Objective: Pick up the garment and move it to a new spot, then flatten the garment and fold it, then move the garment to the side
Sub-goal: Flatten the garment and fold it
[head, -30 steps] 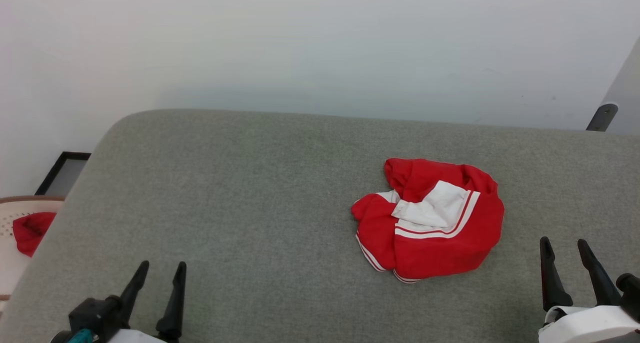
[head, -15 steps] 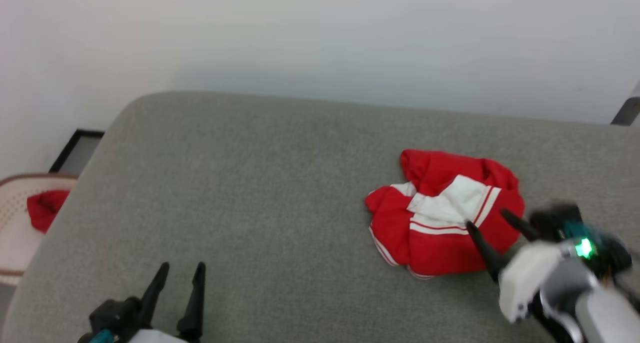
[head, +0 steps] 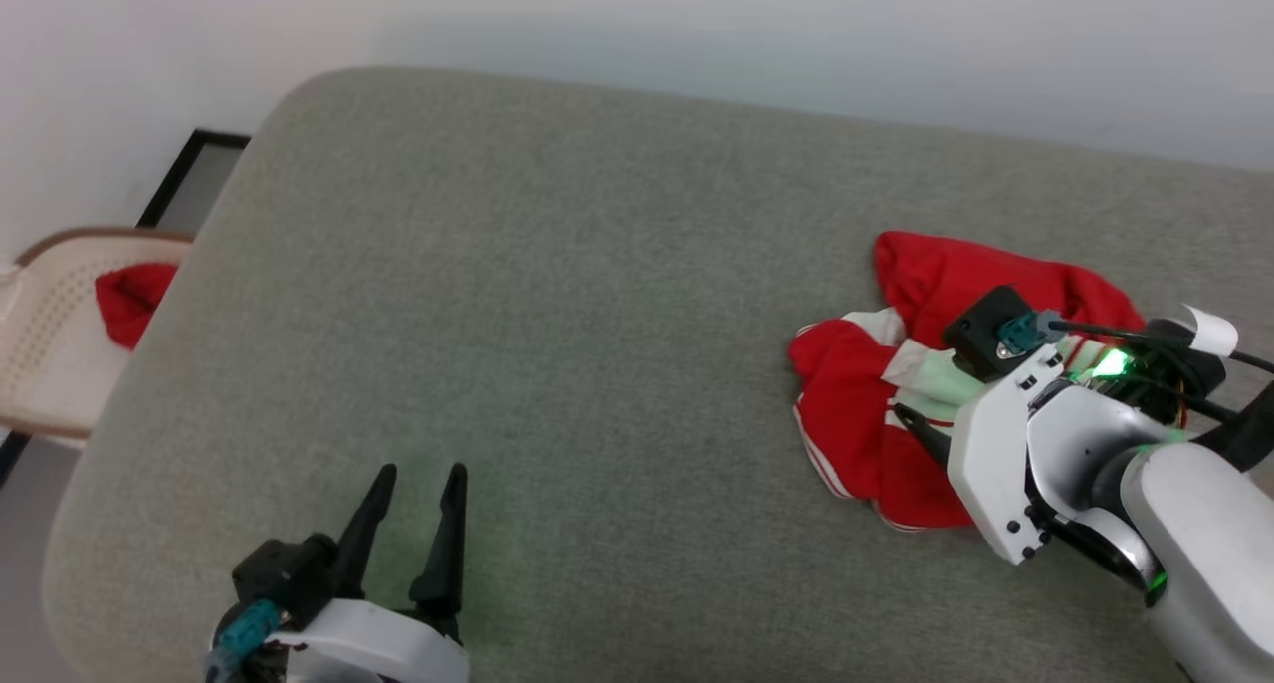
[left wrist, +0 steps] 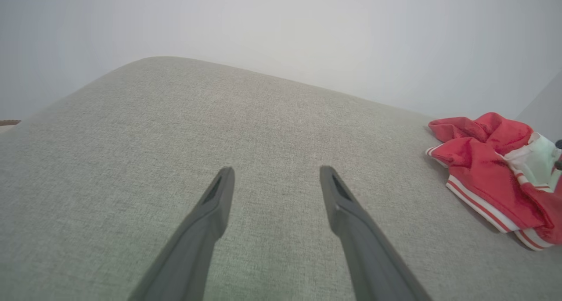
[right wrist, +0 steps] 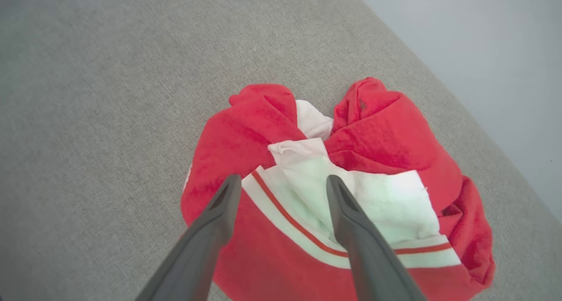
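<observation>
Hovering over the garment (head: 846,414), the right gripper (right wrist: 282,180) has its fingers spread wide, tips straddling the white striped patch at the crumpled heap's middle; whether they touch the fabric is hard to tell. It clamps nothing, and the garment lies bunched on the right part of the grey cushion (head: 547,315). Well apart at the cushion's near left, the left gripper (head: 420,474) is likewise spread and empty.
</observation>
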Robot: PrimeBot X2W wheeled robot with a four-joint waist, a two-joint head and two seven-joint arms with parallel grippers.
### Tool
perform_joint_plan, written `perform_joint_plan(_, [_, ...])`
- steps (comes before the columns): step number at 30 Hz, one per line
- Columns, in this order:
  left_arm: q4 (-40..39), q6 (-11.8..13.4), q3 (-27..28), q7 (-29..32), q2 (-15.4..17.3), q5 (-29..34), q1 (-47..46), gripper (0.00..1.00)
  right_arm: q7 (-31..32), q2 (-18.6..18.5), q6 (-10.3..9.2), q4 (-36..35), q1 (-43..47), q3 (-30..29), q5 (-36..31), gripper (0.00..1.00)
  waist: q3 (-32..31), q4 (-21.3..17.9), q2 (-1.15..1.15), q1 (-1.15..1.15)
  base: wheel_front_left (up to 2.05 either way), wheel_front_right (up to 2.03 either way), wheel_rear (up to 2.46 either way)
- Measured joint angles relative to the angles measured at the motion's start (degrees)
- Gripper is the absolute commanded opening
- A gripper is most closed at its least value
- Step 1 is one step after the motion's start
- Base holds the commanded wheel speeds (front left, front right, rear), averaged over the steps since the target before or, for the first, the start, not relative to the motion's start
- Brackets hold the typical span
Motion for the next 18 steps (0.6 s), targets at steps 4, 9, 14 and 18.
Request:
perform_joint_plan(4, [0.4, 0.0, -0.3, 0.0, -0.6, -0.7, -0.6, 1.00, -0.3, -0.8, -0.01, 2.0, -2.2, 2.1, 0.5, 1.00, 1.5, 1.2, 0.00, 0.00, 0.00, 0.00, 0.00])
perform_joint_plan(9, [0.7, 0.0, -0.4, 0.0, -1.1, -1.1, -0.9, 1.00, -1.6, -1.1, -0.01, 4.4, -4.3, 3.8, 0.7, 1.00, 2.9, 2.0, 0.00, 0.00, 0.00, 0.00, 0.00])
perform_joint_plan(14, [0.8, -0.1, -0.6, 0.0, -1.2, -1.3, -1.5, 1.00, -2.5, -1.7, 0.00, 6.1, -4.9, 5.5, 1.1, 0.36, 3.2, 2.1, 0.00, 0.00, 0.00, 0.00, 0.00])
perform_joint_plan(18, [0.8, -0.1, -0.7, 0.0, -1.2, -1.5, -1.9, 1.00, -3.1, -2.1, 0.00, 7.0, -6.0, 6.7, 2.0, 0.00, 3.1, 2.2, 0.00, 0.00, 0.00, 0.00, 0.00])
